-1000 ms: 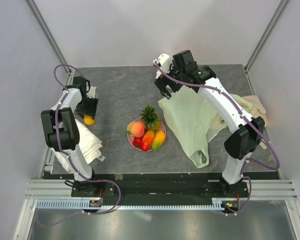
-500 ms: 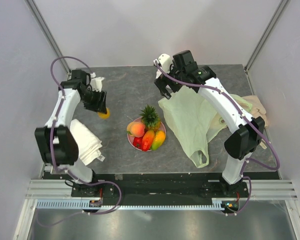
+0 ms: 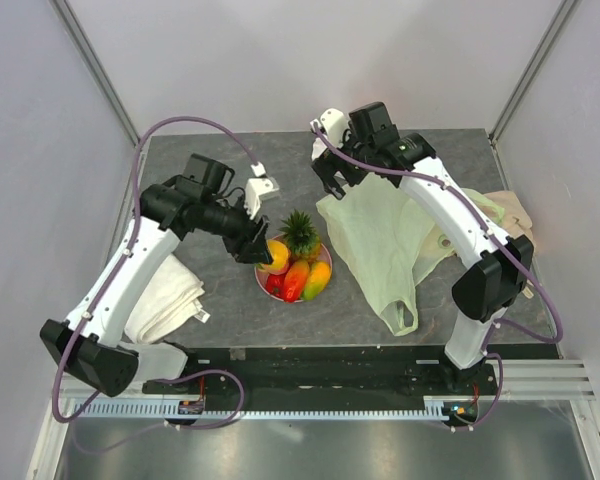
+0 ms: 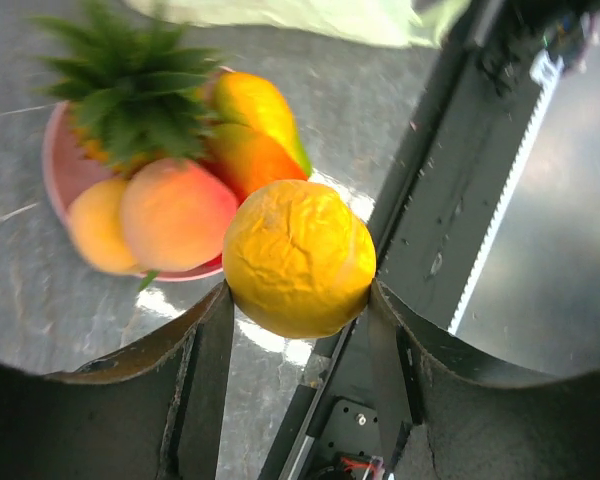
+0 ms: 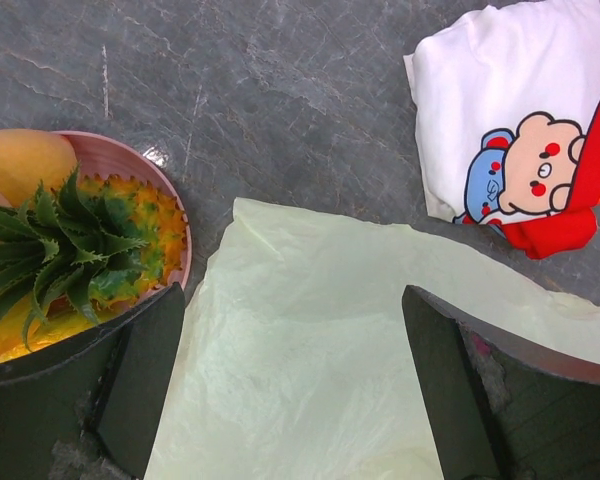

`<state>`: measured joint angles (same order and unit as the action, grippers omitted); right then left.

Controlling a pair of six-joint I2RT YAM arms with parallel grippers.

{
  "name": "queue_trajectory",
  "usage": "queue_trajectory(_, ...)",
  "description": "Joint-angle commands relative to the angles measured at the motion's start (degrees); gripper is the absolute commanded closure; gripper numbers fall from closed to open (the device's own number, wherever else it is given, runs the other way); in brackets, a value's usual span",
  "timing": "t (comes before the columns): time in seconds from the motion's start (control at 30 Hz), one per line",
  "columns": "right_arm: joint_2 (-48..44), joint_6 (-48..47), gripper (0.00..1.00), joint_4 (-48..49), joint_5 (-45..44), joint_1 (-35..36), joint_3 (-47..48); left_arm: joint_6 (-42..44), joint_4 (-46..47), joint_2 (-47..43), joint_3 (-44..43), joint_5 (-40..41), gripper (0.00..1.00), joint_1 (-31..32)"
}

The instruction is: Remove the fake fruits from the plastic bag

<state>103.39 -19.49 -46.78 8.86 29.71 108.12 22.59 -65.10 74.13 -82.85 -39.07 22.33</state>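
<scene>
Grey table (image 3: 220,170): above the left rim of the pink plate (image 5: 120,150) the left hand (image 4: 300,292) grips the orange (image 4: 298,240), best lowered onto the plate before release, while the right hand (image 5: 292,300) gapes wide over the plastic bag (image 3: 380,250) just right of the plate.

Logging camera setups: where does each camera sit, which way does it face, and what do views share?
Top: above and behind, looking down on the table; left arm and right arm show.
Left wrist: on the left arm, looking down past the left tool gripping an orange, toward the plate.
Right wrist: looking down through the open right tool at the bag.
Shared: all three show the pineapple.
</scene>
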Motion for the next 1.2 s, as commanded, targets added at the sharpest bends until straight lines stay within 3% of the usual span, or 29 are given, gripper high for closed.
queue_trajectory(0.0,-3.64,0.5,0.02,1.52,-0.95,-0.27,-0.89,6.85,-2.22,2.07,1.55,0.65,0.55,5.52)
queue_trajectory(0.47,-4.25,0.68,0.02,1.78,0.01,-1.06,-1.59,4.13,5.5,9.37,-1.35,22.63,0.53,15.55)
queue_trajectory(1.17,-4.52,1.2,0.02,1.7,1.33,-2.91,-2.56,3.43,6.57,12.27,-2.76,24.92,0.46,17.14)
